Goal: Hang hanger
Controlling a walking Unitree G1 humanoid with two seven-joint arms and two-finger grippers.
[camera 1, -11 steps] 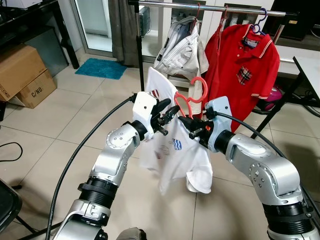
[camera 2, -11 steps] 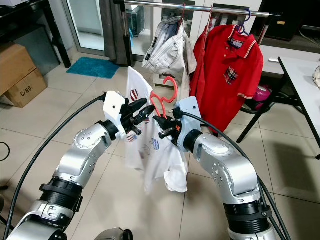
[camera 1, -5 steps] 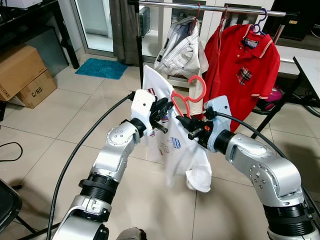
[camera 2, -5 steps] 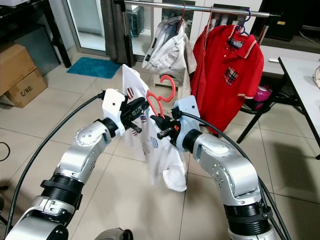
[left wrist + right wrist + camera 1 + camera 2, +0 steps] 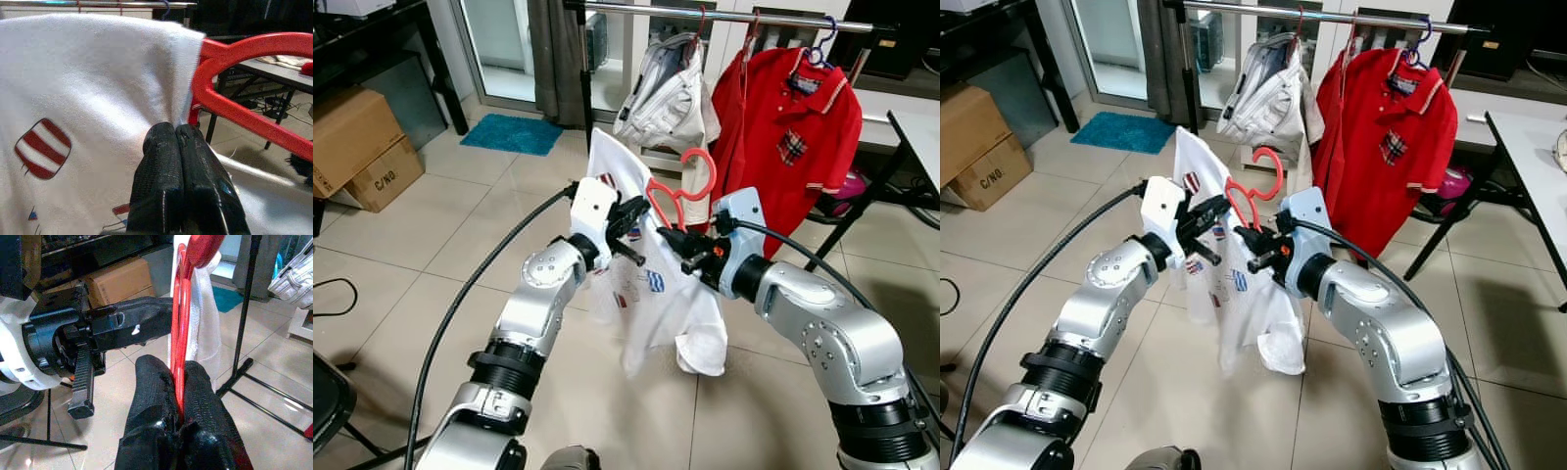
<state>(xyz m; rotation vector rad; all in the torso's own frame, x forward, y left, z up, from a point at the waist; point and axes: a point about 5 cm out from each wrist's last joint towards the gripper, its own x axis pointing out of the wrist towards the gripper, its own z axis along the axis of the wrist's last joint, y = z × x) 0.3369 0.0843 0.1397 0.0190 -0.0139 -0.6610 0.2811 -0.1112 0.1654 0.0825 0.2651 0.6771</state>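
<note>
A red plastic hanger (image 5: 680, 191) stands hook up between my two arms, with a white printed shirt (image 5: 656, 294) draped over it and hanging down. My right gripper (image 5: 674, 240) is shut on the hanger's lower part; the right wrist view has the red bar (image 5: 182, 308) pinched between the pads. My left gripper (image 5: 631, 217) is shut on the shirt's edge beside the hanger, as the left wrist view (image 5: 175, 128) shows close up. The steel clothes rail (image 5: 724, 14) runs above and behind.
A red polo shirt (image 5: 793, 127) and a white garment (image 5: 671, 98) hang on the rail. The rack's black post (image 5: 586, 88) stands at its left end. Cardboard boxes (image 5: 357, 137) sit at far left, a blue mat (image 5: 512, 134) by the door, a table (image 5: 920, 137) at right.
Both grippers have stayed at about the same height with the hanger. The shirt's lower part has swung about beneath them.
</note>
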